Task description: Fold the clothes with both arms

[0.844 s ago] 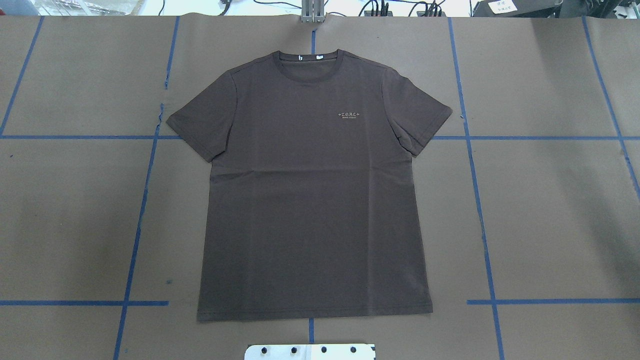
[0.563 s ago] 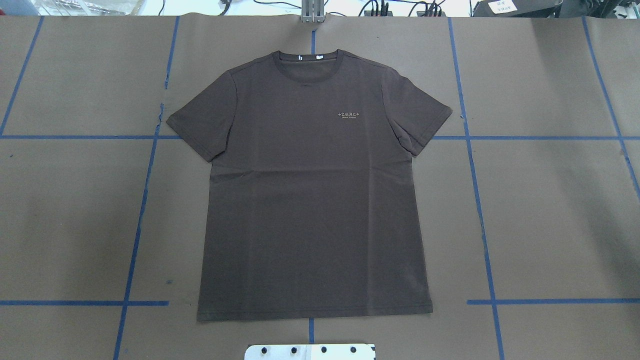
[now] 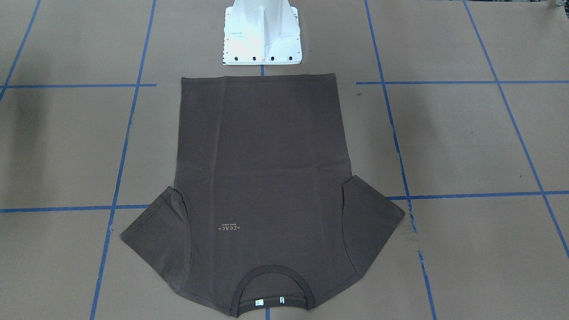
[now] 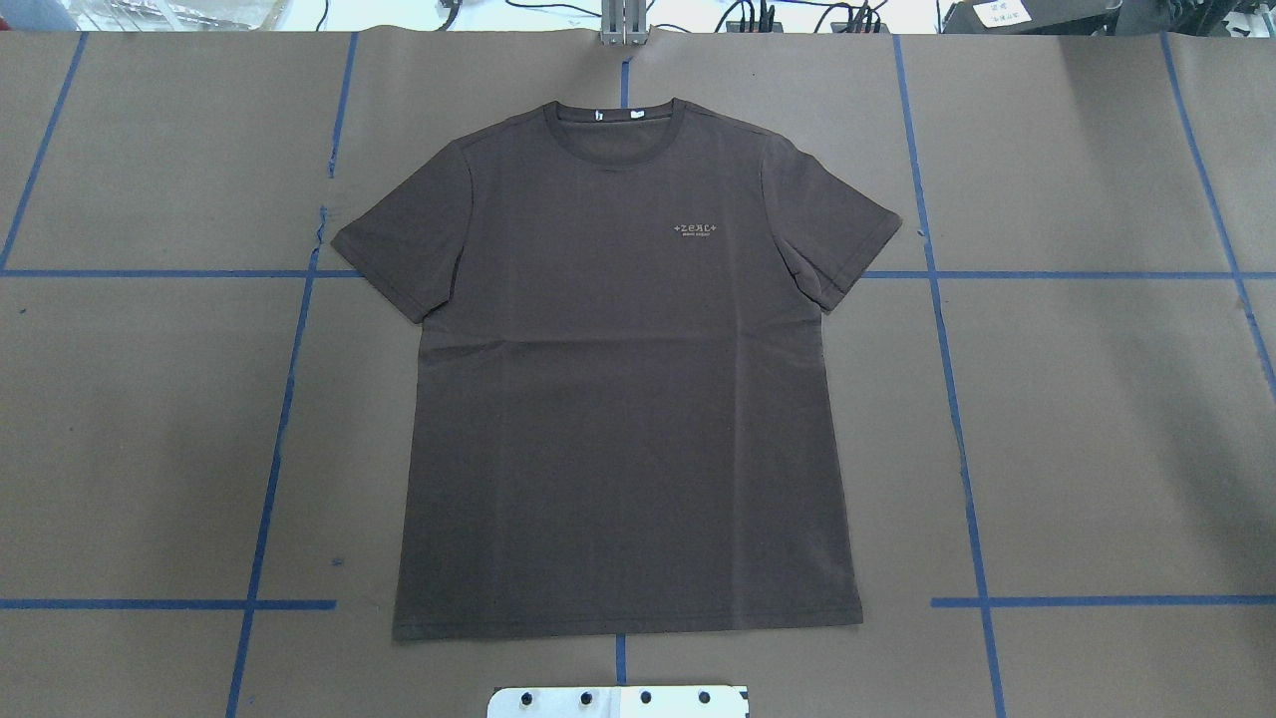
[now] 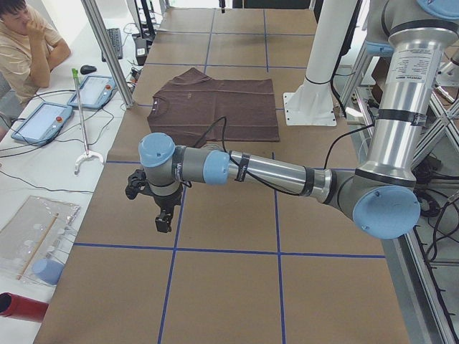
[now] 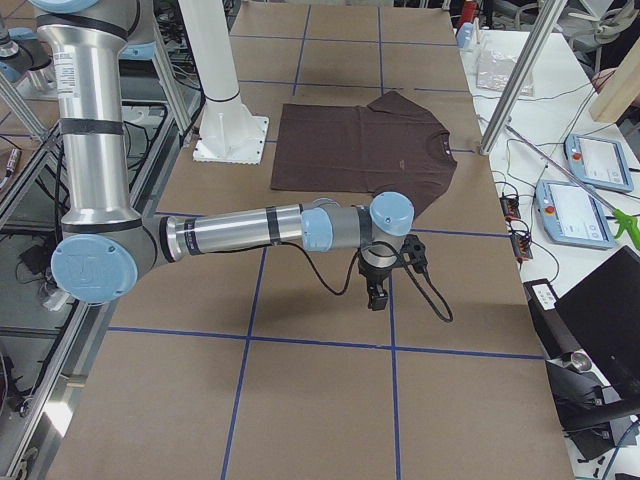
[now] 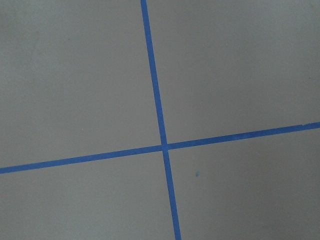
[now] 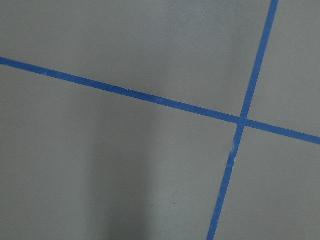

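Shirt lies flat at centre of table; left gripper and right gripper hover near opposite ends, openness indiscernible. Unequal grasps would likely skew the fold.

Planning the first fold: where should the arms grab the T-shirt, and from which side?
Probably the cuffs: left gripper on the left sleeve, right gripper on the right sleeve, each coming in from outside. The T-shirt lies flat, face up, and its sleeves jut out as free edges.
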`<state>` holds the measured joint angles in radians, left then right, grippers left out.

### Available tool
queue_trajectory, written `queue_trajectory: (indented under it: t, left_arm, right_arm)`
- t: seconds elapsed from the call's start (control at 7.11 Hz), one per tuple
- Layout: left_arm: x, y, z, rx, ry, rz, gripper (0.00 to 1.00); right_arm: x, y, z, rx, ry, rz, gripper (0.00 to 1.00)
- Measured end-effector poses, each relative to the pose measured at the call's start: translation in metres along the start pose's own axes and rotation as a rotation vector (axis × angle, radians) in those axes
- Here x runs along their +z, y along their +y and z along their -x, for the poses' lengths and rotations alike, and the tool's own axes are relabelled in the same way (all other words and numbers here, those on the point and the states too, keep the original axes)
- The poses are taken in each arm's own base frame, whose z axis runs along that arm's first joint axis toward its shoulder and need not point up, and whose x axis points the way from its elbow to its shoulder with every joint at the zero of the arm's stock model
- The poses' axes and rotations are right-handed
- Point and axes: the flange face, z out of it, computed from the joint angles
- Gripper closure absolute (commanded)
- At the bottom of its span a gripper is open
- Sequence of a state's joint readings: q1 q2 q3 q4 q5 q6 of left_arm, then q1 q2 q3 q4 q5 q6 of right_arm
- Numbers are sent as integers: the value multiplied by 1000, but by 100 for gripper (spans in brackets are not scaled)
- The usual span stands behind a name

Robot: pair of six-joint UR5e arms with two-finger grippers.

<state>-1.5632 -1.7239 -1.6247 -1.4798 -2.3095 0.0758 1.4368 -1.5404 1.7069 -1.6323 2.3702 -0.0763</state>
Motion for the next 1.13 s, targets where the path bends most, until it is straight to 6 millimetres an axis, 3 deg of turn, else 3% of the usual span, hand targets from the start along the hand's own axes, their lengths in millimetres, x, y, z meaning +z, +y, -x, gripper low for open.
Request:
queue_trajectory:
  t: [0.28, 0.42, 0.84, 1.13]
  left_arm:
    - [-5, -4, -11, -13, 53, -20, 0]
    - [-9, -8, -17, 6, 80, -46, 0]
    - [-16, -14, -25, 65, 98, -104, 0]
    - [-21, -19, -31, 88, 95, -124, 0]
  right_arm:
    - [3, -10, 14, -36, -41, -54, 0]
    - [11, -25, 33, -35, -60, -69, 0]
    - [42, -116, 123, 8, -107, -84, 0]
    - [62, -183, 168, 34, -103, -69, 0]
